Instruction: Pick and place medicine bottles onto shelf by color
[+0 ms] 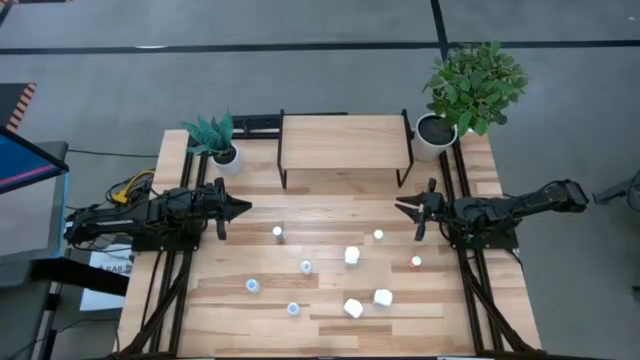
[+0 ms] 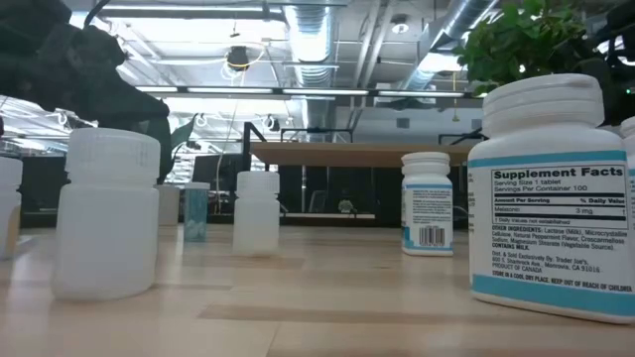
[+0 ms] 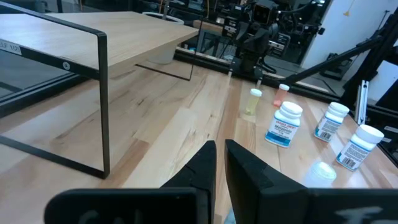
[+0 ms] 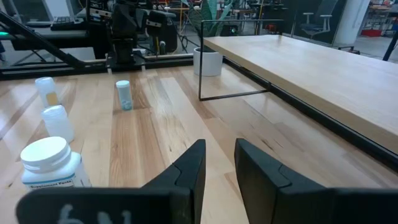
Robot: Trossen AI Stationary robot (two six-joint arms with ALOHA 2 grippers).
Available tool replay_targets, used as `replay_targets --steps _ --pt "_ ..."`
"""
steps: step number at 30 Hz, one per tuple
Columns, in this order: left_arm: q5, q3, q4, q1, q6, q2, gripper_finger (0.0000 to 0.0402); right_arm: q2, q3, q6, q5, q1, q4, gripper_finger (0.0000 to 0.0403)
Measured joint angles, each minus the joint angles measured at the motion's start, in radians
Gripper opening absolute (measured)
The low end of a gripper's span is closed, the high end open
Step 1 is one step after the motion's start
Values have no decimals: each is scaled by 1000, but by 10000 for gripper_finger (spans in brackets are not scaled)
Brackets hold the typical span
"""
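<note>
- High view: I see the small wood-topped shelf on thin black legs [image 1: 345,140] bare at the table's far edge. The tiny white medicine bottles [image 1: 352,256] sit scattered on the near half of the big wooden tabletop [image 1: 330,215], well apart from it. Left gripper [image 1: 243,208] is closed and empty, left of the bottles. Right gripper [image 1: 402,208] is slightly parted, holds nothing, sits right of them. Two white plant pots [image 1: 434,138] hold green plants and flank the shelf.
- Low view: bottles stand upright, shelf behind them, nothing on it.
- Left wrist view: fingers [image 3: 205,163] nearly together, bottles ahead.
- Right wrist view: narrow gap between fingers [image 4: 189,167]. I'd open wide, come down over one cap, grip mid-body, keep it upright, and group same-colour caps together.
</note>
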Motion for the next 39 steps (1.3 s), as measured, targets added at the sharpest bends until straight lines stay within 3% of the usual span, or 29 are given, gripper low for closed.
replay_targets --steps 15,23,31,39 --pt "-24 0 5 0 -80 0 20 0 0 0 0 0 0 108" --pt "55 -2 10 0 2 0 25 0 0 -24 0 0 0 108" --pt "58 -3 39 0 -76 0 101 0 0 -21 0 0 0 108" --pt "56 -3 70 0 -80 0 170 0 0 151 -1 1 8 108"
